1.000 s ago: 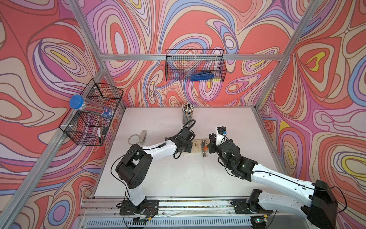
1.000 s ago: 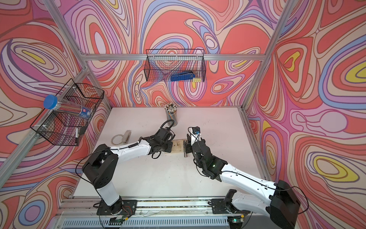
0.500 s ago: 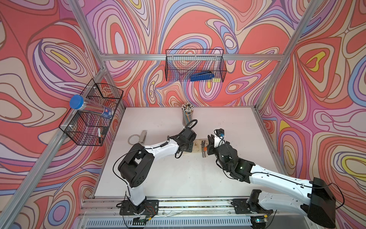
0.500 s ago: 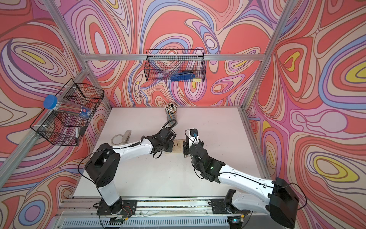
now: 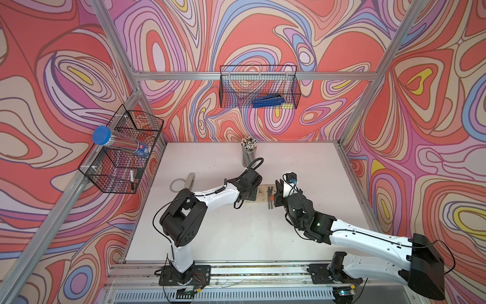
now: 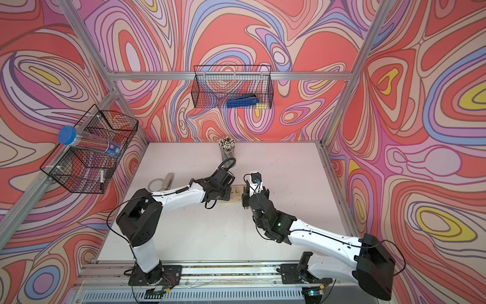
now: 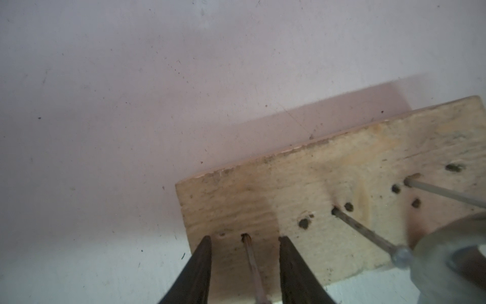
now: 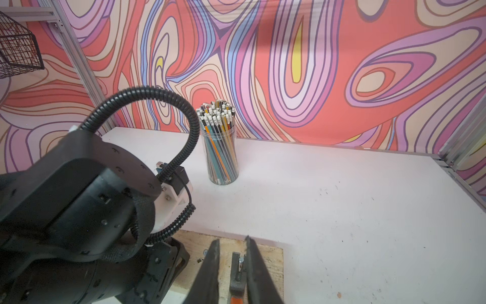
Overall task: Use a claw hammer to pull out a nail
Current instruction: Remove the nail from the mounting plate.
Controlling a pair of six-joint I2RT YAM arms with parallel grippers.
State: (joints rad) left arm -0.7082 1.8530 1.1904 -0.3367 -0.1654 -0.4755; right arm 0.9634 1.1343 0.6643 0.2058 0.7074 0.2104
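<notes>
A pale wooden board [image 5: 263, 195] [image 6: 234, 193] lies mid-table with several nails standing in it. My right gripper [image 8: 232, 239] [image 5: 278, 194] is shut on the claw hammer [image 8: 234, 273] just behind its steel head, and the orange neck [image 8: 238, 298] shows between the fingers. The claw's slot sits around a nail [image 8: 241, 260] near the board's right end. The left gripper [image 7: 245, 238] [image 5: 251, 196] stands on the board's left end, open, its fingers either side of another nail [image 7: 252, 263] without touching it. In the left wrist view the blurred hammer head [image 7: 452, 260] meets a nail head [image 7: 401, 254].
A clear jar of pencils [image 5: 248, 152] [image 8: 222, 147] stands behind the board. A tape ring [image 5: 176, 184] and a grey stapler-like tool [image 5: 190, 180] lie at the table's left. Wire baskets [image 5: 259, 89] [image 5: 123, 150] hang on the back and left walls.
The right gripper with the hammer has shifted slightly left and toward the front over the board. The left gripper stays on the board.
</notes>
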